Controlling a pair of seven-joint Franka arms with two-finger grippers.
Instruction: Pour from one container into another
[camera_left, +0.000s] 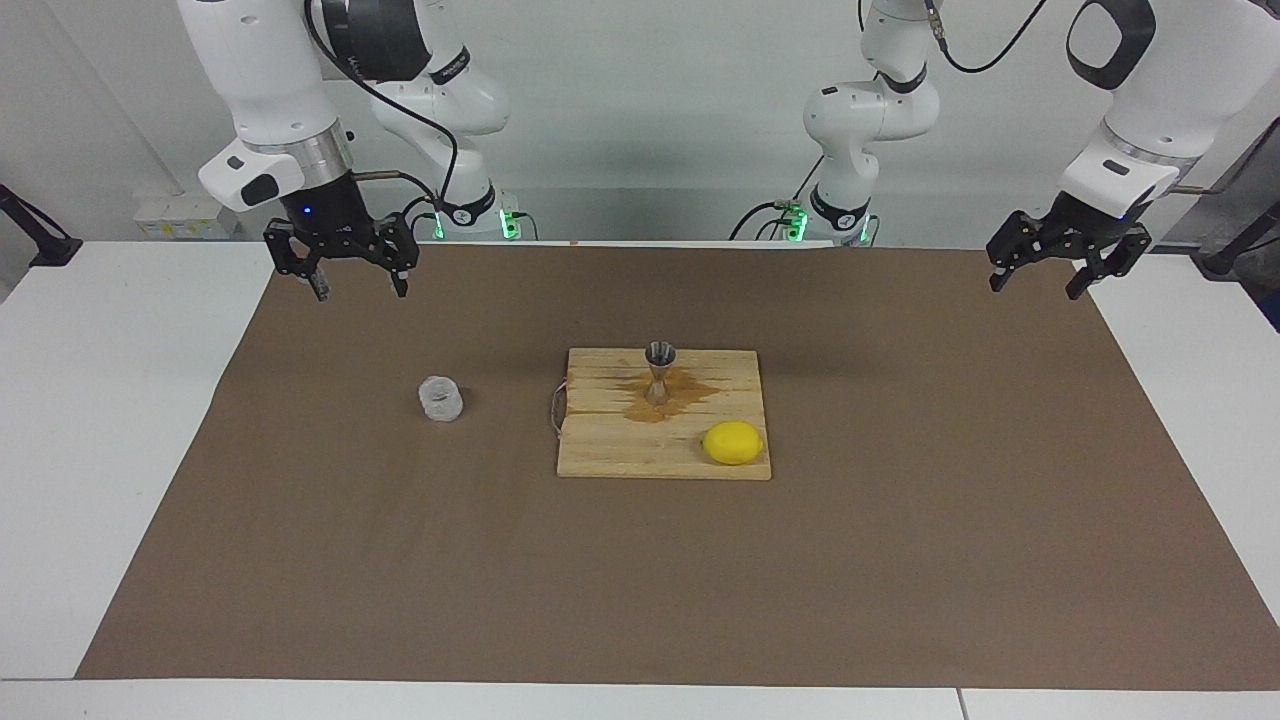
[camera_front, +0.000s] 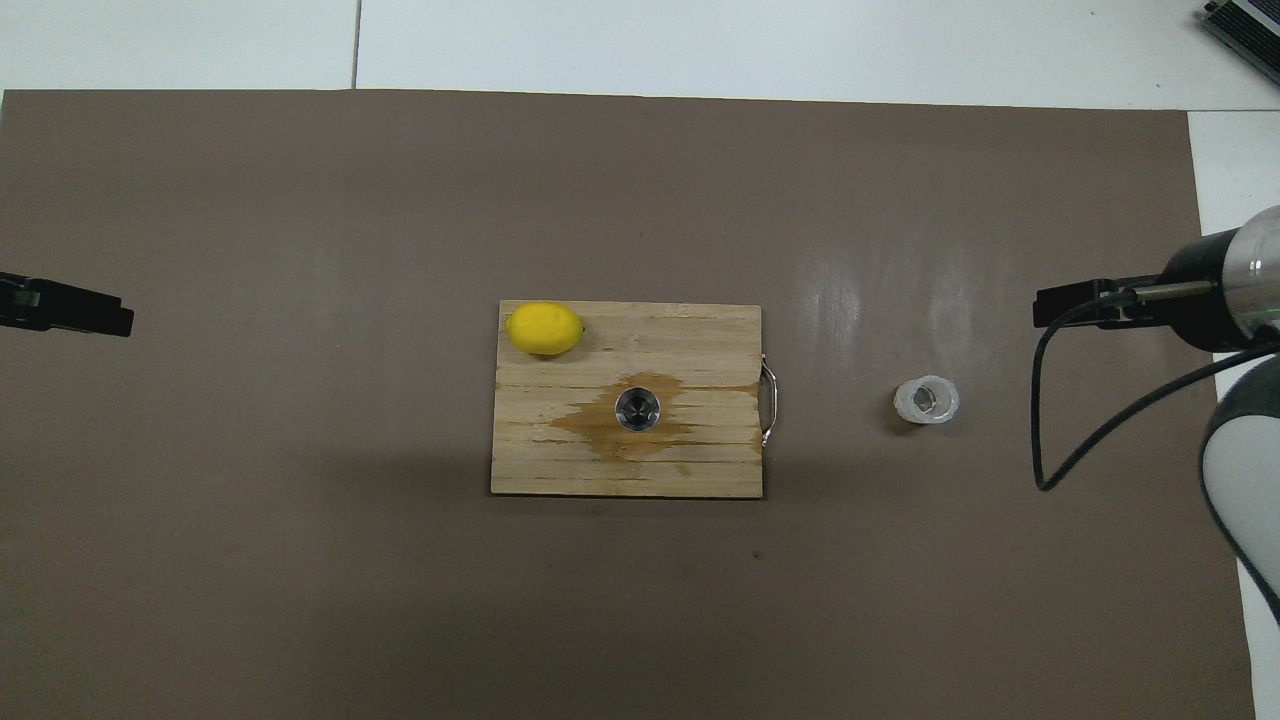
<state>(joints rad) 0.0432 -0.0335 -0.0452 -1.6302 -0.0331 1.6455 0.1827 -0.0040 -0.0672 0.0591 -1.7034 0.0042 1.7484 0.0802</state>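
Steel hourglass jigger (camera_left: 659, 371) stands on the wooden board in a brown wet patch. Right tool (camera_left: 349, 268) hangs spread and empty, up above the small clear bumpy cup (camera_left: 440, 398). Left tool (camera_left: 1064, 260) waits, spread. Looks poured already; nothing obvious left.

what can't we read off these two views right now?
- Cup contents: clear bumpy walls, too small in both views.
- Jigger fill level: the overhead view shows only a dark bowl.
- Left claw: overhead view cuts it off at the edge, only a tip shows.
- Right claw: overhead view shows it edge-on, wrist partly covering it.
- Stain on the board: wet or dry, can't tell.
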